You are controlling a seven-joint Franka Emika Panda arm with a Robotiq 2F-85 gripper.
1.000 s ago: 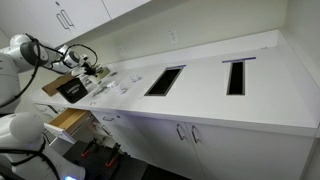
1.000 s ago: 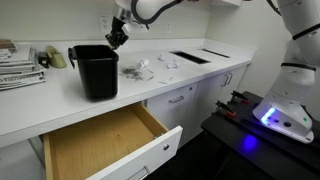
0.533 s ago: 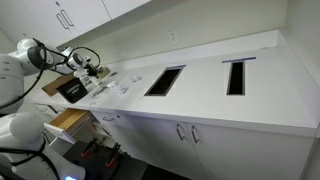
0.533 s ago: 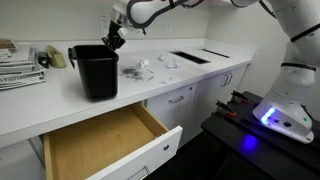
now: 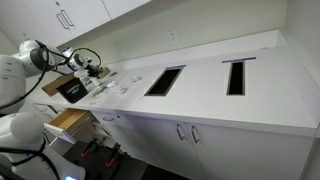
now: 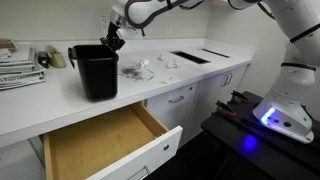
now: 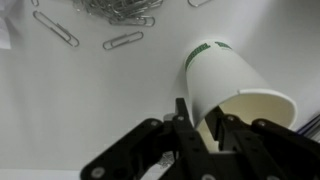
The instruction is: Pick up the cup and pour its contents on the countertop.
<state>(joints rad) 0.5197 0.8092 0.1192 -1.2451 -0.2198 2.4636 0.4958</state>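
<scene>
In the wrist view my gripper [image 7: 198,108] is opening at the rim of a white paper cup [image 7: 225,80] with a green stripe, one finger outside the wall and one inside the mouth. The cup stands on the white countertop [image 7: 80,100] and its open mouth faces the camera. Several paper clips [image 7: 110,15] lie spread on the countertop beyond the cup. In both exterior views the gripper [image 6: 115,40] [image 5: 88,65] hangs over the countertop [image 6: 40,105] [image 5: 200,95], just behind a black bin. The cup is too small to make out there.
A black bin [image 6: 97,70] [image 5: 72,88] stands on the countertop next to the gripper. An open wooden drawer [image 6: 100,140] [image 5: 68,120] juts out below it. Loose clips [image 6: 135,70] lie beside the bin. Two dark cut-outs [image 5: 165,80] [image 5: 236,76] sit further along. Papers [image 6: 18,65] lie on the other side of the bin.
The gripper has shifted slightly toward the black bin and a little lower. Nothing else has moved.
</scene>
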